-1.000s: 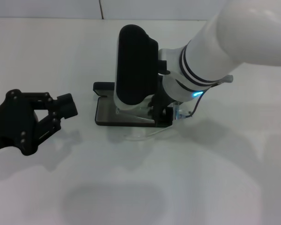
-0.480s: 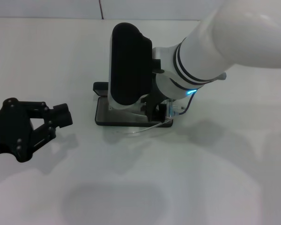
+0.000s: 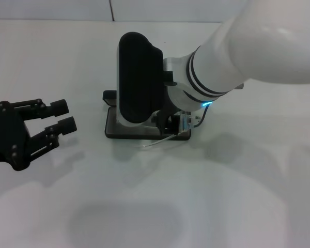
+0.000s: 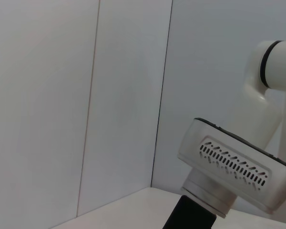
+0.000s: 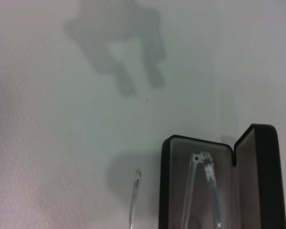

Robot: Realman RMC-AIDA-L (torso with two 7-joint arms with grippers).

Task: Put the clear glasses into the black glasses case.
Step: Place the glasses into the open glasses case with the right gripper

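Head view: right gripper [image 3: 171, 123] sits over the black glasses case [image 3: 113, 126], hiding most of it; its fingers are closed on the clear glasses. Case is open on the white table [image 3: 222, 196]. Clear glasses [image 5: 202, 191] hang from the right gripper over the grey lining, one temple arm [image 3: 157, 142] sticking out over the case's near edge. No lettering readable. Left gripper [image 3: 61, 117] hangs well left of case, fingers apart, empty.

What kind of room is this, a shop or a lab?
Probably a lab test bench: a bare white table, plain pale wall panels, and only the black glasses case and the clear glasses in view.
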